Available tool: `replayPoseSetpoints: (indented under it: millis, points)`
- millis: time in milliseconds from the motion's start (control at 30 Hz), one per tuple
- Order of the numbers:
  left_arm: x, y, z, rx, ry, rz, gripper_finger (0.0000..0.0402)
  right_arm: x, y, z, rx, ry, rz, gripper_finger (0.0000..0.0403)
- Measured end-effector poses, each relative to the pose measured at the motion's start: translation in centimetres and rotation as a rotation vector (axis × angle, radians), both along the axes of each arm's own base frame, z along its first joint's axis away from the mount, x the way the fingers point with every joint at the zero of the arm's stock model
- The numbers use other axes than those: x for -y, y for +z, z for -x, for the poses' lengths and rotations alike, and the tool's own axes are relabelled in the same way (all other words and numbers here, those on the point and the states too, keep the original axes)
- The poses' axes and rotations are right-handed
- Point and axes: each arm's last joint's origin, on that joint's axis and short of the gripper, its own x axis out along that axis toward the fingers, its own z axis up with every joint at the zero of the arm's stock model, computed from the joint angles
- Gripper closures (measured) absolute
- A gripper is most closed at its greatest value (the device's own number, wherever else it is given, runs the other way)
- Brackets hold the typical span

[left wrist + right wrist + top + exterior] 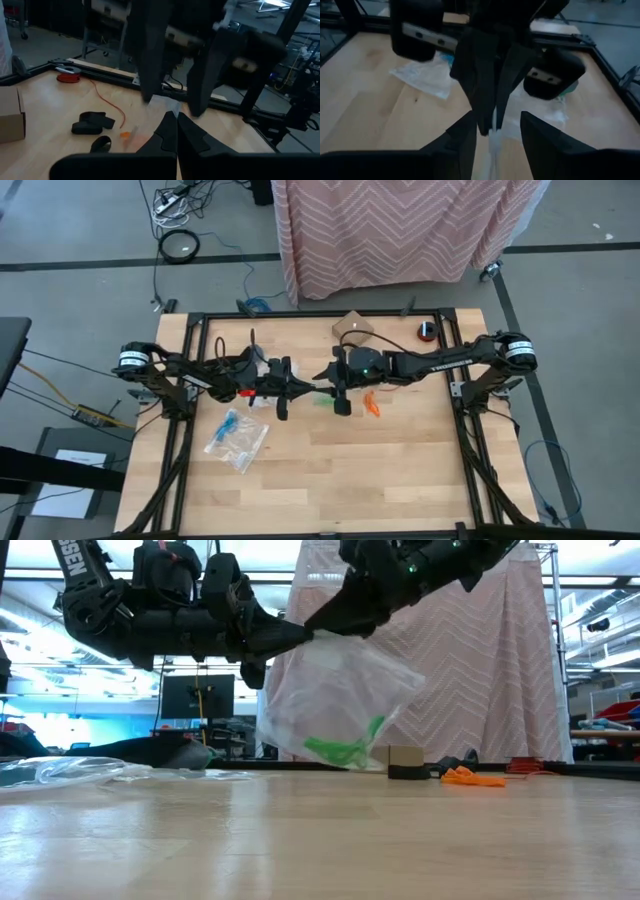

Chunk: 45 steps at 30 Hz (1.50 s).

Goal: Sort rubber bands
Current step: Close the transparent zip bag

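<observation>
**Green bands bagged, orange bands still waiting**

A clear bag (340,700) is held up above the wooden table (330,480), and everything else is placed from it. The left gripper (176,131) is pressed shut on the top edge of the bag. The right gripper (495,131) is set right against it at the same edge, with its fingers apart and the thin plastic between them; a firm hold by it cannot be made out.

Green rubber bands (345,750) are seen inside the bag, at its bottom, so that colour is judged to be sorted or nearly so. Closer to the camera's side of the table than the held bag, a second clear bag (236,438) is laid flat, with blue bands (230,423) in it. To the right of the held bag, orange bands (371,404) are left loose on the wood, and these are judged to be sorted next. Dark loops (92,122) are also seen lying near them.

Farther back from the held bag, a small cardboard box (354,328) and a red spool (428,331) are found.

Only the letters "SEN" can be read, on the left arm in the low view.
</observation>
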Motion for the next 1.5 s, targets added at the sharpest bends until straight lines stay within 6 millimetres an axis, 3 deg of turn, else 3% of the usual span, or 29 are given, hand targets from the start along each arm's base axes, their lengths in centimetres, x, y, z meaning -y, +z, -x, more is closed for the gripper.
replayPoseSetpoints:
  millis: [433, 733, 1500]
  points:
    - [0.0, 0.2, 0.0, 0.019, -0.011, -0.004, 0.0401, 0.1, -0.2, 0.2, -0.036, -0.024, 0.026, 0.0282]
    - [0.0, 0.1, 0.0, 0.010, -0.006, -0.001, 0.0401, 0.1, -0.5, 0.3, -0.062, -0.011, 0.041, 0.0389]
    - [-0.1, 0.0, 0.0, -0.001, 0.004, -0.002, 0.0401, 0.4, -1.1, 0.8, -0.161, -0.086, 0.071, 0.0401]
